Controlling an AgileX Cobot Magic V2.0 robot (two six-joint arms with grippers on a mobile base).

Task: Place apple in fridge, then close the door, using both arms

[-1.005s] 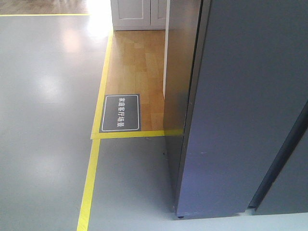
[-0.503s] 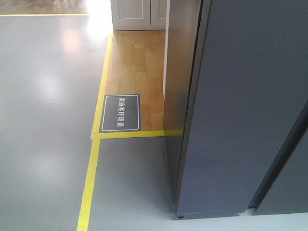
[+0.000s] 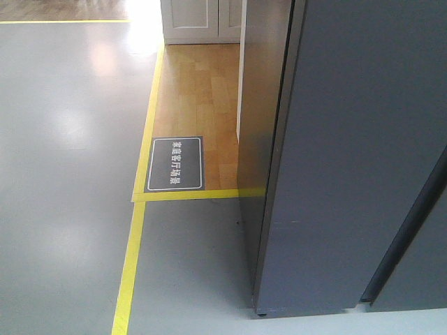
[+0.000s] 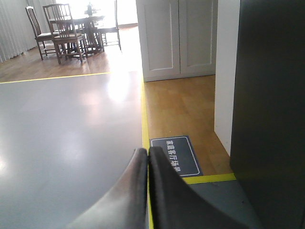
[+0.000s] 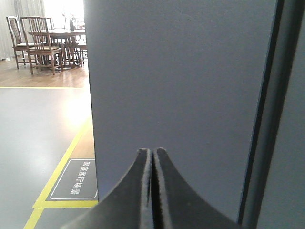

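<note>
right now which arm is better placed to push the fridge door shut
Probably the right. The right tool, shut and empty, points straight at the dark grey door panel filling its view. The left tool, also shut, faces open floor, with the fridge only at its right edge.

Fridge [image 3: 349, 153] blocks the right side (dark grey), grey floor [image 3: 63, 174] open leftward

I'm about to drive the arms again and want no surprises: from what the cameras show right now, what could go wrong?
No apple shows in any view, and both the left gripper and right gripper are shut on nothing, so whether it got placed can't be confirmed. The right gripper points straight at the grey door; advancing may jab the panel. The yellow floor tape edges a wood floor zone, a possible boundary for the base.
</note>
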